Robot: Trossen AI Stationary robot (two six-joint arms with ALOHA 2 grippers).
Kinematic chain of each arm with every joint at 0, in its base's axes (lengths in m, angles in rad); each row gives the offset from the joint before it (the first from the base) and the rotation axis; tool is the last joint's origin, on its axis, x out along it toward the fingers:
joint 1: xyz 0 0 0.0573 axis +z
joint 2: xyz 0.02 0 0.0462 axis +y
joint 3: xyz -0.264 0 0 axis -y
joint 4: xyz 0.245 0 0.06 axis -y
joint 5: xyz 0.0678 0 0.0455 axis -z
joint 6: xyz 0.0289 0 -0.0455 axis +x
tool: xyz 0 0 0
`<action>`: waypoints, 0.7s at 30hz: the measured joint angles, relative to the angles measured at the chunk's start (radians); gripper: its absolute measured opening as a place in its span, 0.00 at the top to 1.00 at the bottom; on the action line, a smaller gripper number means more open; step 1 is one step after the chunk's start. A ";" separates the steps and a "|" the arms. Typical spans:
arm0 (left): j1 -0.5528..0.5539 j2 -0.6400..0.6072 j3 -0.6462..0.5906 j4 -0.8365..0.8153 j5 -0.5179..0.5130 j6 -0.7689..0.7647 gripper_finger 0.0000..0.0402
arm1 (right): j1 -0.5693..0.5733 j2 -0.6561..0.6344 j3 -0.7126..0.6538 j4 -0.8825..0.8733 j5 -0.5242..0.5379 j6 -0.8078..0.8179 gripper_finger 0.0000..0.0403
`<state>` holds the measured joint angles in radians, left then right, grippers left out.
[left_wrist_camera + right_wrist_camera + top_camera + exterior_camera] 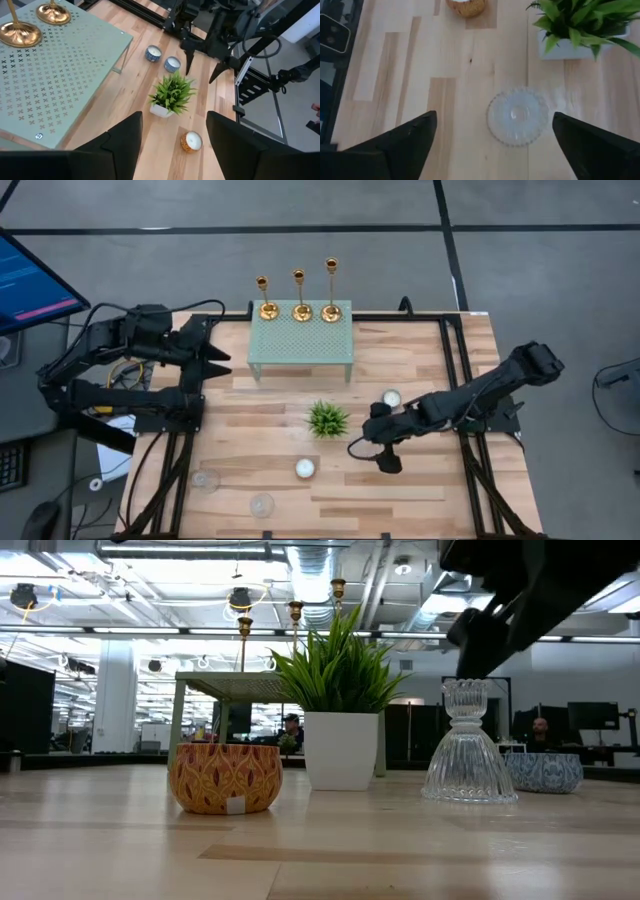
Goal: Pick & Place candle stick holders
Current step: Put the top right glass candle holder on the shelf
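Orange patterned candle cup (225,778) sits closest in the low view, lower left of the frame, with the potted plant (340,745) just behind it at centre. To the right stands a clear ribbed glass candlestick holder. The right gripper (494,125) hangs directly over it with its fingers spread wide apart, holding nothing and not touching the glass. That holder is one the job asks for, so I would bring this arm down to grasp it.

Farther back, at the left middle of the high view, the left gripper (215,355) hovers just beside the left end of the green perforated stand (300,345). Its fingers are also apart and empty.

Farthest of all, three gold candlesticks (301,295) stand upright in a row along the stand's back edge, at upper centre of the high view. I judge the task to be under way, with the right arm best placed to take the glass holder.

To do it well, I would take the glass holder with that arm. Come in from above and close on the narrow top, above the flared base. Lift straight up before carrying, and hold it upright until the base is flat.
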<state>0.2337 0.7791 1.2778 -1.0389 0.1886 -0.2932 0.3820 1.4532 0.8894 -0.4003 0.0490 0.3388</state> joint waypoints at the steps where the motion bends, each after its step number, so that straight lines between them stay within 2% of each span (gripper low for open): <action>1: 0.000 0.000 0.000 0.000 0.000 0.000 0.44 | 0.000 0.016 0.000 0.012 0.000 0.001 0.02; 5: 0.000 -0.001 0.000 0.000 0.000 0.008 0.43 | -0.003 0.071 0.000 0.049 0.000 0.002 0.01; 12: 0.000 -0.001 0.000 0.000 0.000 0.008 0.44 | -0.005 0.132 0.000 0.122 0.000 0.002 0.07; 21: 0.000 0.000 0.000 0.000 0.000 0.005 0.44 | -0.017 0.138 0.000 0.099 0.009 0.005 0.24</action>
<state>0.2337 0.7788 1.2778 -1.0389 0.1886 -0.2886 0.3651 1.5913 0.8898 -0.3012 0.0580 0.3436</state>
